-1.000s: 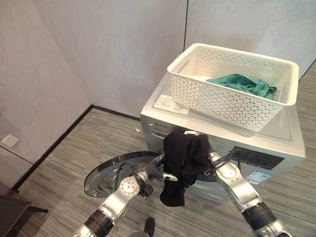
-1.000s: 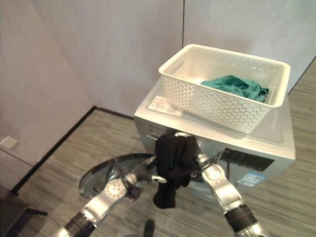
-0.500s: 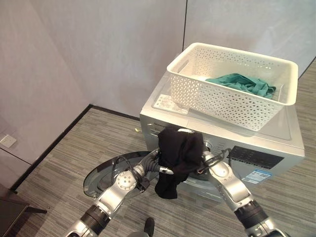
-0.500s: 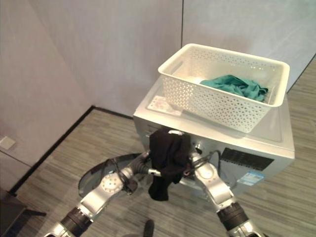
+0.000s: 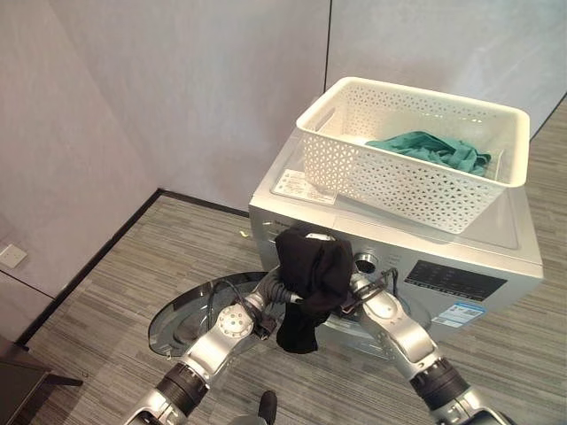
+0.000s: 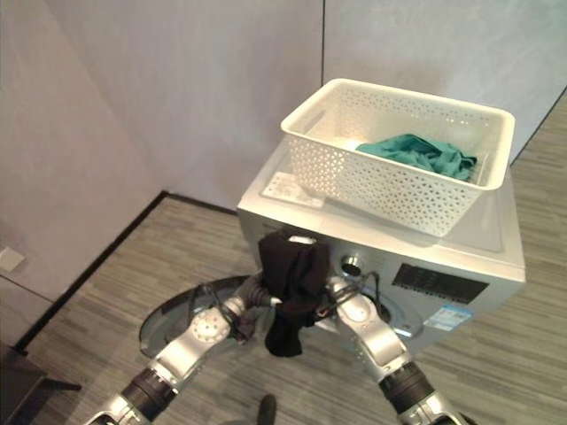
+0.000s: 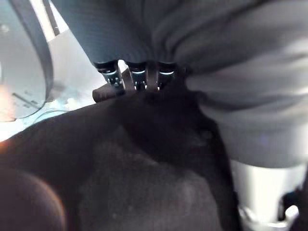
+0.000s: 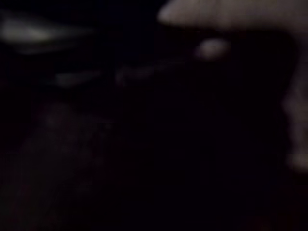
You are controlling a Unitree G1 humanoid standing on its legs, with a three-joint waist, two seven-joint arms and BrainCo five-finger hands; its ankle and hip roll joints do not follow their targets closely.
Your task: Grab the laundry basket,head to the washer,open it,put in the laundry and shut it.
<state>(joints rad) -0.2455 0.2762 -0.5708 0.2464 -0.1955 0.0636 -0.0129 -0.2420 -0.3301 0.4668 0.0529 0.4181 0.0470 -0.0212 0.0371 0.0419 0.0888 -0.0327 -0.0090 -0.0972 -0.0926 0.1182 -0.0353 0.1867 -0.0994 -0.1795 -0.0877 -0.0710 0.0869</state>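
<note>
Now lower, the black garment nears the washer opening.

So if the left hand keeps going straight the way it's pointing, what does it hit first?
The black garment already lies against the left hand. Past that, probably the washer front, around its opening. Depth is hard to judge, since the cloth hides the opening.
</note>
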